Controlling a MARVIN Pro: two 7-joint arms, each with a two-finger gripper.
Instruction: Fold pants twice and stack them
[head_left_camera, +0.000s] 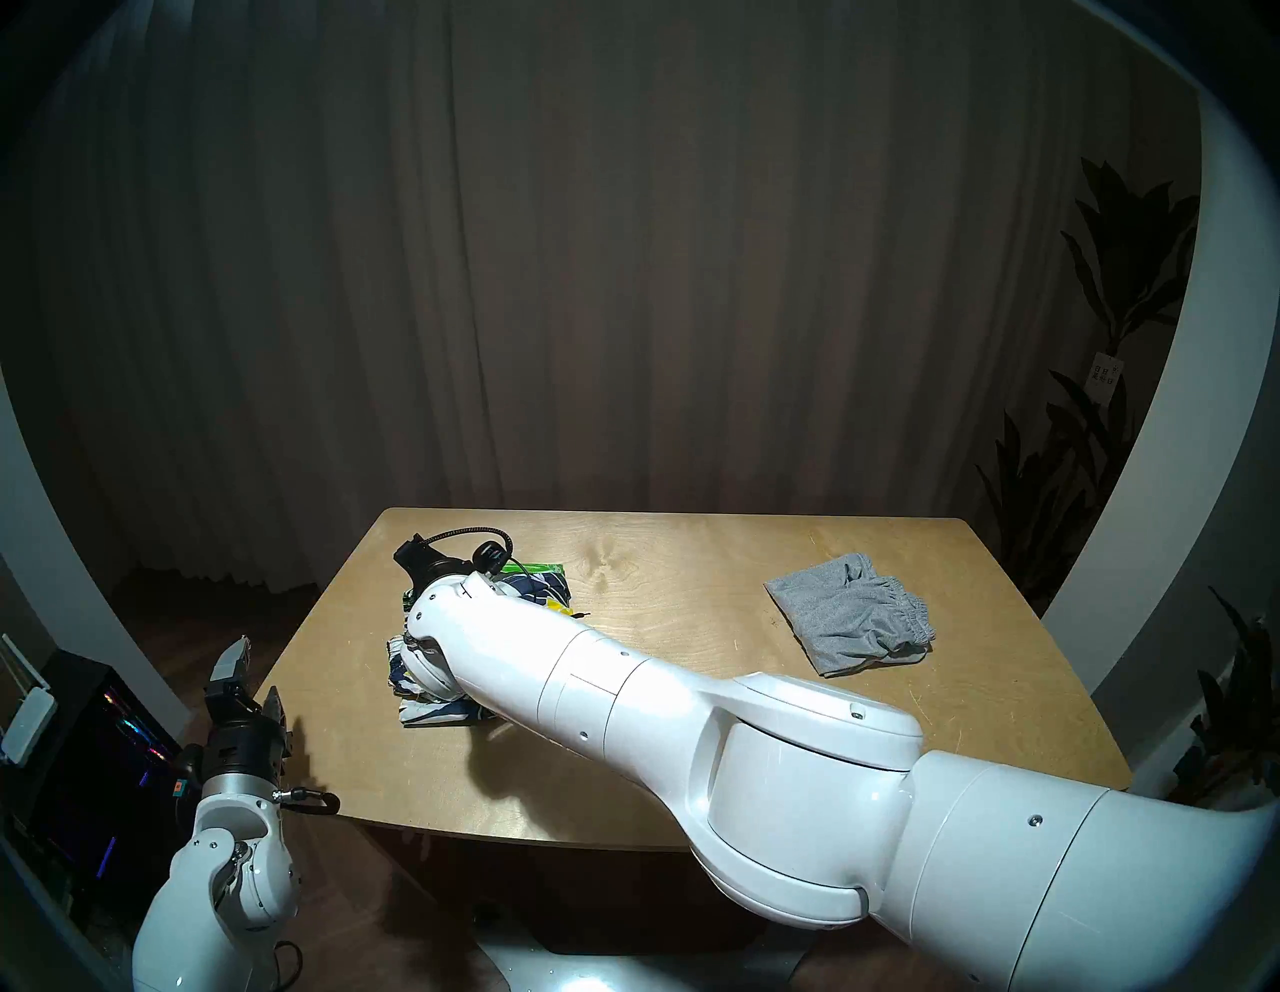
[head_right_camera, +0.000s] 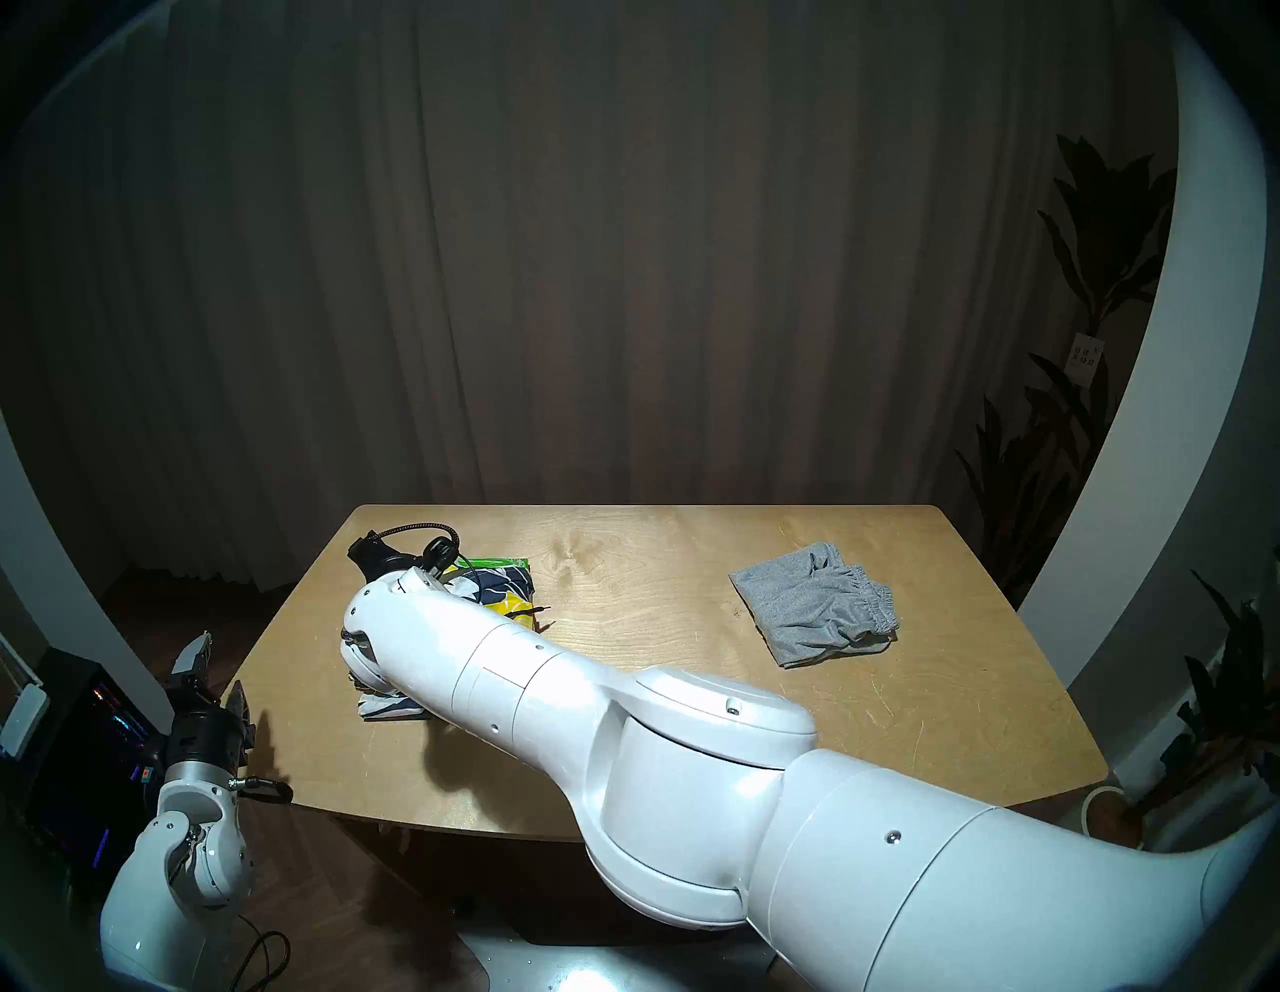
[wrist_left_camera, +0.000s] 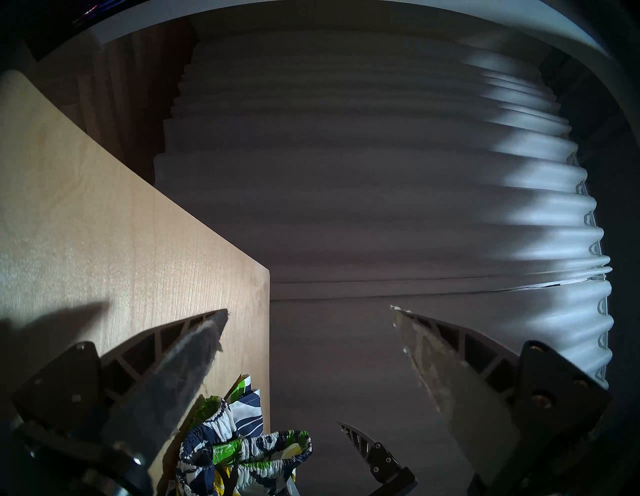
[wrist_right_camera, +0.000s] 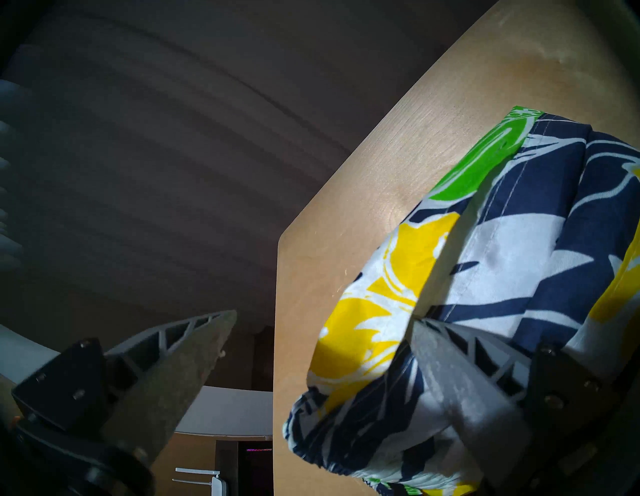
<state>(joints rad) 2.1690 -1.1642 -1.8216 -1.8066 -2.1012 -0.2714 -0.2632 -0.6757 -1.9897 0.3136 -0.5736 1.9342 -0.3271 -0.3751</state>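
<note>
Floral shorts (head_left_camera: 540, 589): folded bundle near desk (head_left_camera: 692, 554) left edge, under the right arm.
Right claw (wrist_right_camera: 322, 332): fingers apart, one against the fabric, holding nothing.
Left claw (head_left_camera: 253, 675): spread, empty, clear of the desk edge.
Grey shorts (head_left_camera: 848, 620): far right, awaiting stacking.

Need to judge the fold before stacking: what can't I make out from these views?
- Folded navy floral shorts: middle hidden by the white right arm in both head views.
- Right claw: fingertips hidden there; in its wrist view, one finger lies against the cloth, contact unclear.
- Rumpled grey shorts: fold count unreadable.
</note>
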